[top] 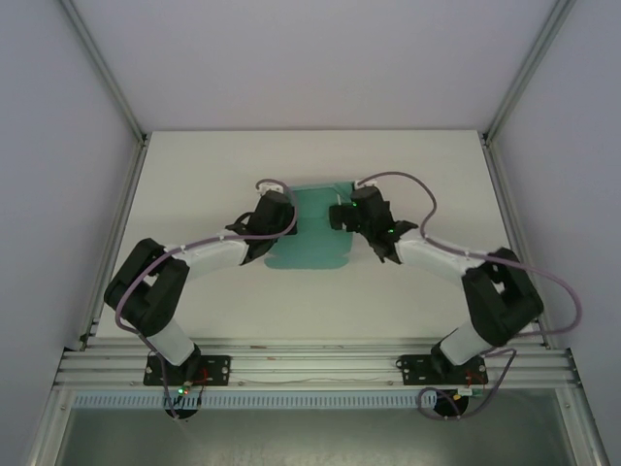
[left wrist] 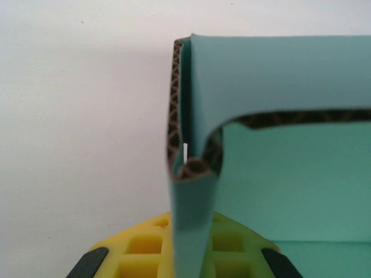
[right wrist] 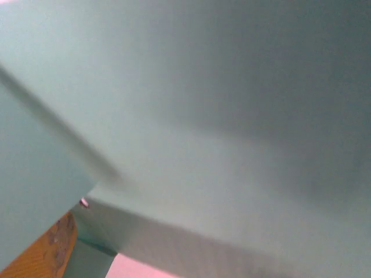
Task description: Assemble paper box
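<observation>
Centre of the top view: the paper box (top: 312,243) lies partly folded on the white table (top: 194,184). Both arms reach inward from the lower corners, elbows out. The left gripper (top: 289,219) is pinched tight on a raised flap at the box's left edge; the right gripper (top: 340,216) stands spread wide at its right edge.

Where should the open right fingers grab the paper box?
Probably the right edge of the paper box, coming from the right, opposite the left fingers that pinch the folded left wall. Thin card suits a pinch across its thickness.
</observation>
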Tool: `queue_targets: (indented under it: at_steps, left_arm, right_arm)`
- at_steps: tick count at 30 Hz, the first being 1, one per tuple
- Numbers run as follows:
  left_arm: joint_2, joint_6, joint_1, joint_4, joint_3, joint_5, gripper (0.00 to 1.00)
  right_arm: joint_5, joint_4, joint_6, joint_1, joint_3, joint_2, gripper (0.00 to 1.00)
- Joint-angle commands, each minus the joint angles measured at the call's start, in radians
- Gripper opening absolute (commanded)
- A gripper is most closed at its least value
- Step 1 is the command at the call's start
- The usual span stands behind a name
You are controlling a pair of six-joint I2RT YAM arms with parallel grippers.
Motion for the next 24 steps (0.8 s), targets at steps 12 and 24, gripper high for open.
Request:
queue_targets:
  at_steps: [12, 24]
  left_arm:
    - [-0.041, 0.063, -0.007, 0.023, 0.000, 0.092, 0.00]
    - [-0.026, 0.070, -0.006, 0.022, 0.008, 0.100, 0.00]
  right_arm:
    - [-0.627, -0.193, -0.154, -0.274, -0.016, -0.213, 0.84]
    - [-0.733, -0.252, -0.197, -0.308, 0.058, -0.118, 0.39]
